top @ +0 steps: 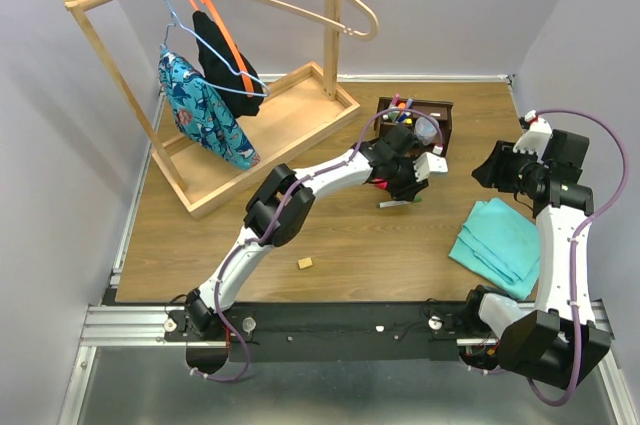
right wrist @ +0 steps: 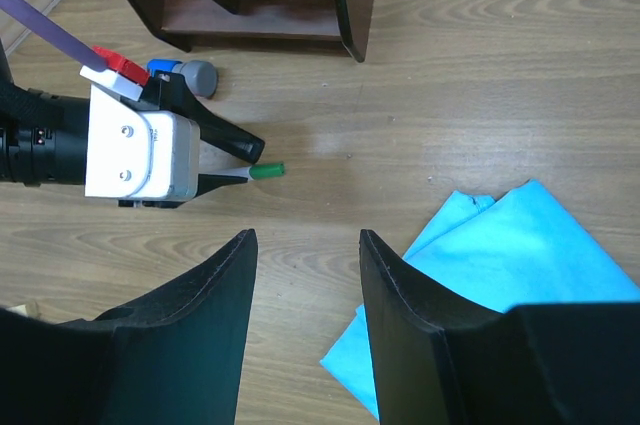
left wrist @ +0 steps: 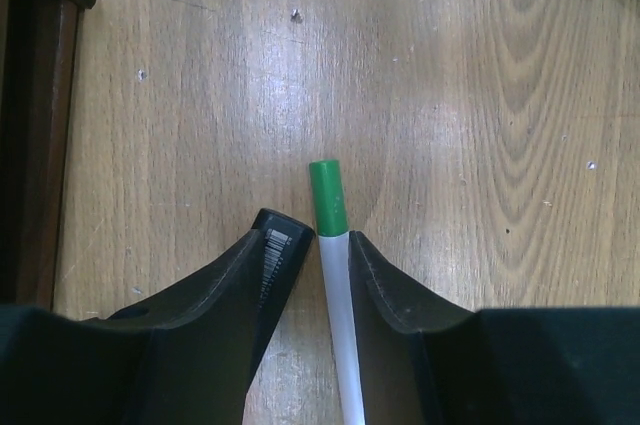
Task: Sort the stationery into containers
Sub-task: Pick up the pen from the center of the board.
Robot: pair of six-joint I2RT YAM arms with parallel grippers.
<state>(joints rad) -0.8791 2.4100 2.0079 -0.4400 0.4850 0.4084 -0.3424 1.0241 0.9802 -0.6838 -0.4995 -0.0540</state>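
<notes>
A white pen with a green cap (left wrist: pixel 327 200) lies on the wooden table, its barrel running between the fingers of my left gripper (left wrist: pixel 331 236). The jaws are open round it: the right finger rests against the barrel and a black item lies between the pen and the left finger. The right wrist view shows the same pen (right wrist: pixel 266 171) poking out of the left gripper (right wrist: pixel 250 163). The dark brown organizer (top: pixel 441 111) stands just behind, with pens upright in it. My right gripper (right wrist: pixel 308 237) hovers open and empty over bare wood. A tan eraser cube (top: pixel 305 263) lies alone nearer the front.
A folded teal cloth (top: pixel 500 240) lies at the right, close under my right gripper. A pale wooden clothes rack (top: pixel 265 130) with hangers fills the back left. A grey-and-blue item (right wrist: pixel 198 76) lies at the organizer's foot (right wrist: pixel 352 15).
</notes>
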